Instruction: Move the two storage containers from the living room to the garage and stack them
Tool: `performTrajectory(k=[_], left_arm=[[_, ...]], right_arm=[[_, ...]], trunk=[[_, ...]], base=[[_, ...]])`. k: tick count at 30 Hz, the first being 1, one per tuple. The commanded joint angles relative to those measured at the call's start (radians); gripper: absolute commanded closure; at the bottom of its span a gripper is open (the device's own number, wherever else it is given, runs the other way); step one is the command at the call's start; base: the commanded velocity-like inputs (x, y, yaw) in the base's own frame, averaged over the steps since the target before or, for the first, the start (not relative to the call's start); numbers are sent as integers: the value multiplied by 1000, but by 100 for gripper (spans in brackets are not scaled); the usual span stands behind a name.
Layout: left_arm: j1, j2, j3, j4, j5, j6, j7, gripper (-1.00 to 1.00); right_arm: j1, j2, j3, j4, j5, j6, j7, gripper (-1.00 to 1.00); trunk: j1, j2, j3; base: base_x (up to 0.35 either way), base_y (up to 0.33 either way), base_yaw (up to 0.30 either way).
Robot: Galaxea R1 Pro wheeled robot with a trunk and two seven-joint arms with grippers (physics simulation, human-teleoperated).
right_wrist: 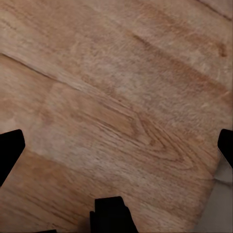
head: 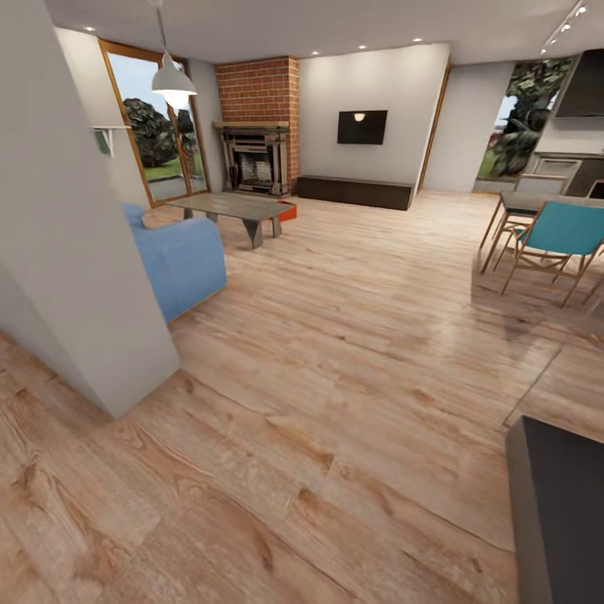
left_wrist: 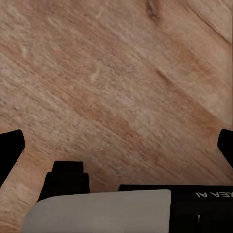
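Light wood plank floor [head: 335,403] is recorded nearest the head camera, running through the whole living room. At the left edge a plain grey-white wall corner [head: 75,252] is noted close by, with a blue sofa [head: 180,260] just behind it. Beyond the sofa a low grey coffee table [head: 235,208] is listed, and an orange-red storage container [head: 288,212] is glimpsed on the floor at the table's far right end, mostly hidden by it; a second one cannot be made out. A white pendant lamp [head: 174,81] is hung above the table, before tall wood-framed windows [head: 159,126]. Further right, a red-brick fireplace [head: 260,126] is set in the far corner, followed by a wall-mounted black TV [head: 362,127] over a low dark bench [head: 356,191]. At the right, a dining table [head: 537,201] with a teal chair [head: 562,239] is entered, and a dark cabinet top [head: 562,512] at the near right corner. In the left wrist view the left gripper [left_wrist: 116,145] is seen over bare planks, fingertips [left_wrist: 10,148] spread wide and empty. In the right wrist view the right gripper [right_wrist: 116,145] is likewise held wide apart, nothing grasped, over the same flooring.
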Motion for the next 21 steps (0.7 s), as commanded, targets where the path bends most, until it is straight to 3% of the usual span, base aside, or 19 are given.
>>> performTrajectory(k=[1,12,21], left_arm=[[-1,0,-8,1,10,-3,-4,-100],[-1,1,-8,1,10,-3,-4,-100],[0,20,-8,1,10,-4,-4,-100]], right_arm=[[-1,0,9,1,-10,-4,-5,-100],[-1,0,9,3,-11,-4,-5,-100],[-1,1,9,4,-11,-4,-5,-100]], trunk=[[1,0,-1],[1,0,-1],[1,0,-1]], base=[[340,0,0],[337,-59,0],[310,-140,0]])
